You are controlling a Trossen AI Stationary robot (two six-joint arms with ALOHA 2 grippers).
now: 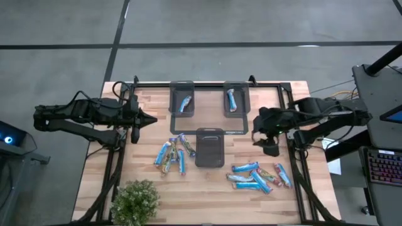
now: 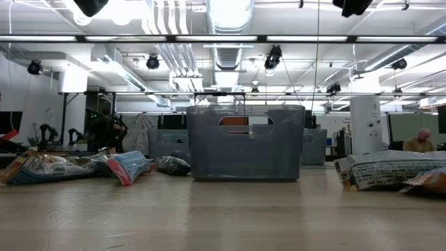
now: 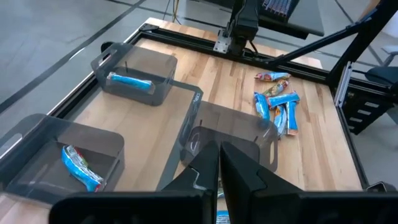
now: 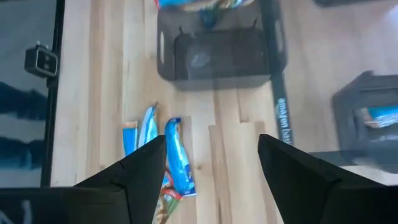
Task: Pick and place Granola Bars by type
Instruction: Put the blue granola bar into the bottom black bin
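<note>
Hovering with fingers spread and empty, the right gripper [image 1: 269, 145] hangs above the right-hand Granola Bars [image 1: 260, 176].

Bright overhead lighting, blurry right-wrist view

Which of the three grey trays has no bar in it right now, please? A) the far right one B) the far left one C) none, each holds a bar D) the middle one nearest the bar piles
D: the high view shows a blue bar in the far left tray and another bar in the far right tray, while the middle tray shows only its dark floor.
</note>
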